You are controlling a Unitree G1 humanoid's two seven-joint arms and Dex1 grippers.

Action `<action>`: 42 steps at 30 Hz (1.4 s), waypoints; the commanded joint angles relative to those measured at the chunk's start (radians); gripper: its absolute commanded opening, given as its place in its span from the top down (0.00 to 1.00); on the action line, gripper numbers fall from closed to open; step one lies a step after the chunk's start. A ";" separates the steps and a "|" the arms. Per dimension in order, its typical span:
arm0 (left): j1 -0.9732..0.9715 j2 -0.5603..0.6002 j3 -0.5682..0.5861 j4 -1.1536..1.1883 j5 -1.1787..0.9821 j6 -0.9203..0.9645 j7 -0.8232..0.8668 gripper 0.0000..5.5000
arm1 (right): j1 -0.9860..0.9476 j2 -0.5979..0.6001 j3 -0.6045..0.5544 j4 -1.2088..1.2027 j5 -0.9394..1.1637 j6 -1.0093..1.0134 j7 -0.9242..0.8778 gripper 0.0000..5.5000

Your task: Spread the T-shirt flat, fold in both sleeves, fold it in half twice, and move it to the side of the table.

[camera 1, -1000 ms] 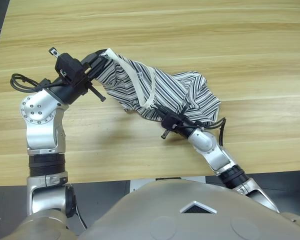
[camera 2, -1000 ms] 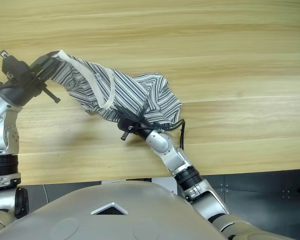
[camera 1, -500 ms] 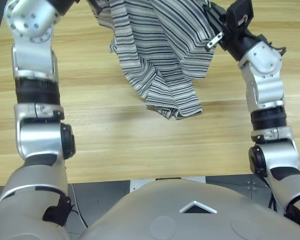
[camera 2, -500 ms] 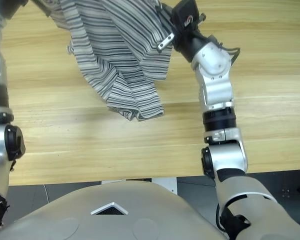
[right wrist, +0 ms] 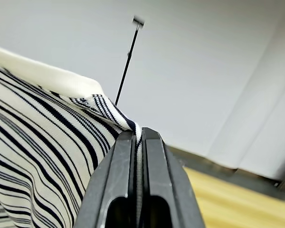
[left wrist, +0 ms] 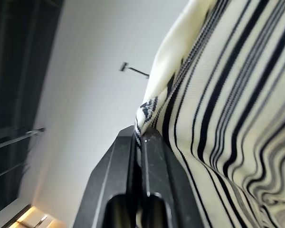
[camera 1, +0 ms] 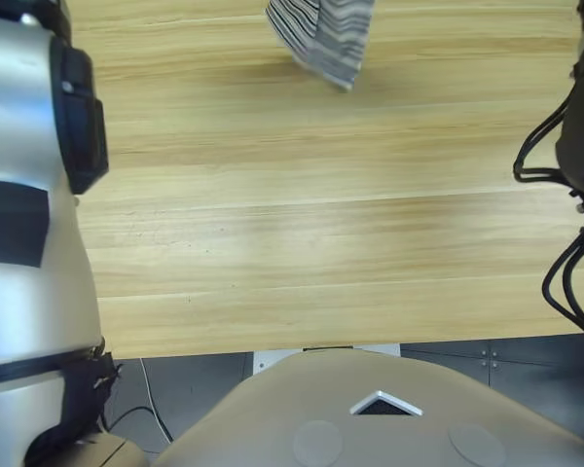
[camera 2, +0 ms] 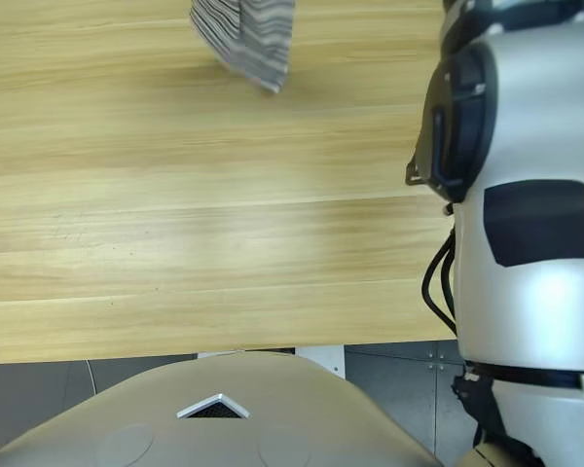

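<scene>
While the head looks down, the wooden table (camera 1: 302,243) is the biggest thing to see; its top is pale brown with long lines in the wood running from side to side; its near edge runs across low down, and grey floor (camera 1: 204,375) shows just past that edge. Next in size are the two arms, both very close to the camera; the left arm (camera 1: 24,195) is a big silver and black shape at the left side; the right arm (camera 2: 526,195) is a big silver and black shape at the right side; both go up out of the top of the view. Then comes the T-shirt (camera 1: 323,34); it has black, grey and white stripes; its bottom end hangs down in a bunch over the far part of the table, between the two arms and nearer the middle; the rest of it goes up past the top edge; you cannot tell if its tip touches the wood. Smaller again is the left gripper (left wrist: 138,137); its two black fingers (left wrist: 116,166) are pressed tight together with a fold of the T-shirt pinched between them; a cream band (left wrist: 175,47) runs along the edge of the cloth there; a white wall (left wrist: 85,71) is behind. The right gripper (right wrist: 138,135) is the same; its two black fingers (right wrist: 116,171) are squeezed together on a striped corner of the T-shirt, right beside the cream band.
</scene>
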 commanded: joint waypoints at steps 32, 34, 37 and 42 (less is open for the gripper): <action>1.506 0.522 -0.260 -1.374 -0.219 -0.199 -1.035 0.98 | 1.535 -0.216 0.383 -1.399 0.098 0.326 0.934 0.97; 1.522 0.512 -0.261 -1.352 -0.185 -0.218 -1.010 0.98 | 1.560 -0.219 0.422 -1.385 0.074 0.296 0.925 0.97; 1.556 0.537 -0.221 -1.414 -0.229 -0.200 -1.018 0.93 | 1.576 -0.232 0.432 -1.399 0.077 0.285 0.925 0.98; 1.641 0.626 -0.132 -1.613 -0.337 -0.172 -1.061 0.78 | 1.597 -0.319 0.404 -1.510 0.140 0.295 0.995 0.84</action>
